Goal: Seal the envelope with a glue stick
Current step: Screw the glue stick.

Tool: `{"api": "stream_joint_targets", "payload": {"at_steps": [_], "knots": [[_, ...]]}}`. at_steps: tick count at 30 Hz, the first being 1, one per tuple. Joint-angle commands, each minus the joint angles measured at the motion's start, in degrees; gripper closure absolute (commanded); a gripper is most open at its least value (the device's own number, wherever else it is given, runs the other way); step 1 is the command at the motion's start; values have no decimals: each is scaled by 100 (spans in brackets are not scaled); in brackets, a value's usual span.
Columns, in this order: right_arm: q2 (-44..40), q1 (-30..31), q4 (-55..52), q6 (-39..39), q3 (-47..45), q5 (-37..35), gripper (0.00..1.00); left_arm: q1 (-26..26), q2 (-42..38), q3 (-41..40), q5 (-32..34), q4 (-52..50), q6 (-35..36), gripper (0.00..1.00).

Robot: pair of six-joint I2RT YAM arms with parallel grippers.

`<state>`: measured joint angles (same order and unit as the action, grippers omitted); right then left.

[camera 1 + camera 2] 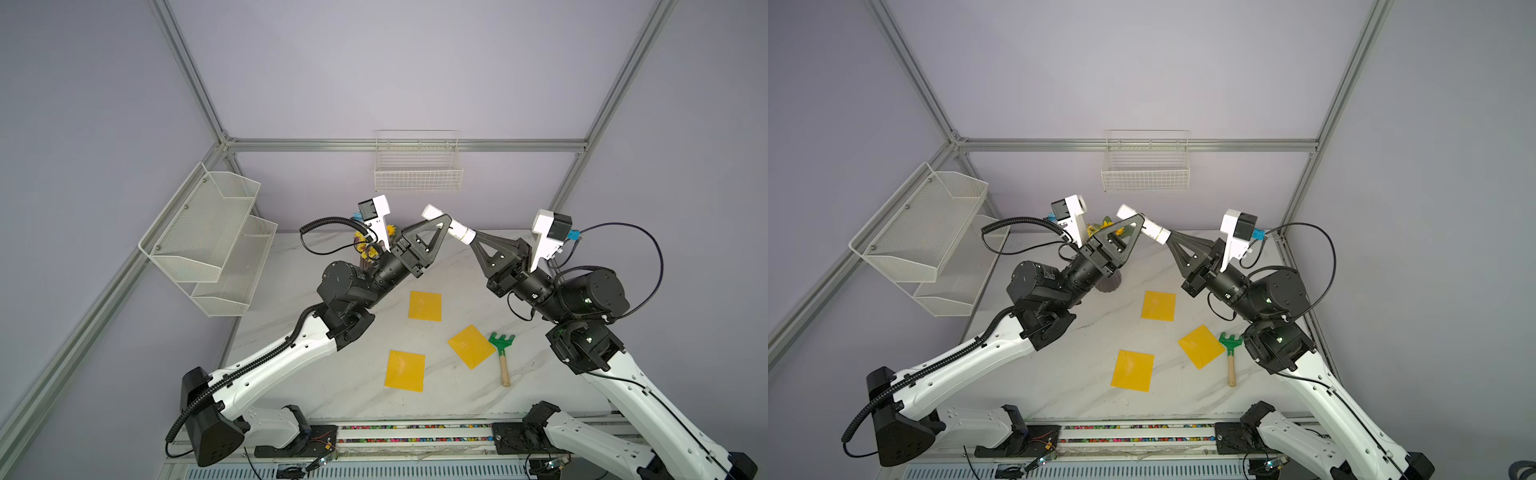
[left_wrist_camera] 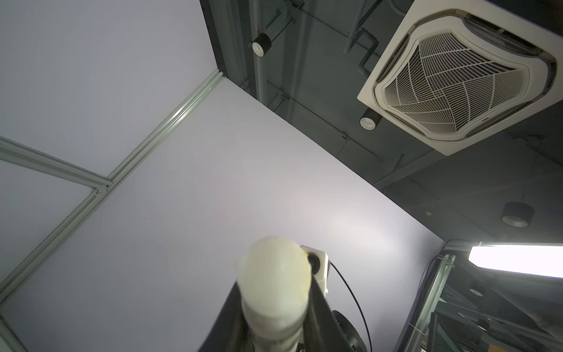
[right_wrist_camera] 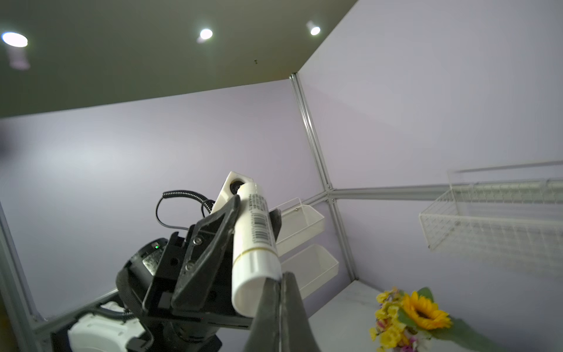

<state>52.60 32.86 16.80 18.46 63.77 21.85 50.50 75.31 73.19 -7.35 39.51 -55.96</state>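
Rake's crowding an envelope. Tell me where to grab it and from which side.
Take the green rake by the middle of its wooden handle, from straight above, closing across it. It lies flat; the handle is a slim bare rod pointing away from the nearest yellow envelope, while the tined head sits right beside it.

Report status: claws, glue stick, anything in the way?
Left claw shut on glue stick, held high over table. Right claw shut, tip at stick's near end, no grip seen. Rake lies beside one envelope.
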Motion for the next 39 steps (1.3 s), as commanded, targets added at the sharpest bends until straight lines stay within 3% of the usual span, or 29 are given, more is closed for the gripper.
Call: {"api": "stream_joint_targets", "payload": {"at_steps": [1,3,4,8,11,13,16,23,26,28,32,39], "knots": [[-41,1,732,-4178,111,1786,100,-62,-131,11,149,-71,-46,100],[-48,1,5,-6206,132,2568,100,-67,-113,-12,192,-76,-126,100],[-86,1,10,-6829,11,2652,100,-69,-90,-7,183,-39,-166,100],[-181,0,161,-6678,-106,2102,100,-71,-89,26,145,-87,-142,100],[-384,0,186,-5543,-156,1452,81,-76,-119,2,163,-73,-145,100],[-578,1,384,-4613,-297,1057,73,-84,-157,11,143,-111,-59,100],[-769,1,356,-3155,-314,713,70,-84,-203,-21,207,-175,-20,100],[-653,1,271,1772,-146,-569,67,-106,-183,-59,283,-177,29,100],[-603,1,-141,3260,-36,-956,61,-118,-126,6,237,-182,63,100],[-572,1,-252,3853,-35,-1004,57,-119,-87,11,317,-215,73,100],[-370,1,-390,4772,69,-818,38,-145,90,112,346,-112,-35,100],[168,1,242,5500,41,-256,33,-155,352,271,354,127,-196,100]]}}
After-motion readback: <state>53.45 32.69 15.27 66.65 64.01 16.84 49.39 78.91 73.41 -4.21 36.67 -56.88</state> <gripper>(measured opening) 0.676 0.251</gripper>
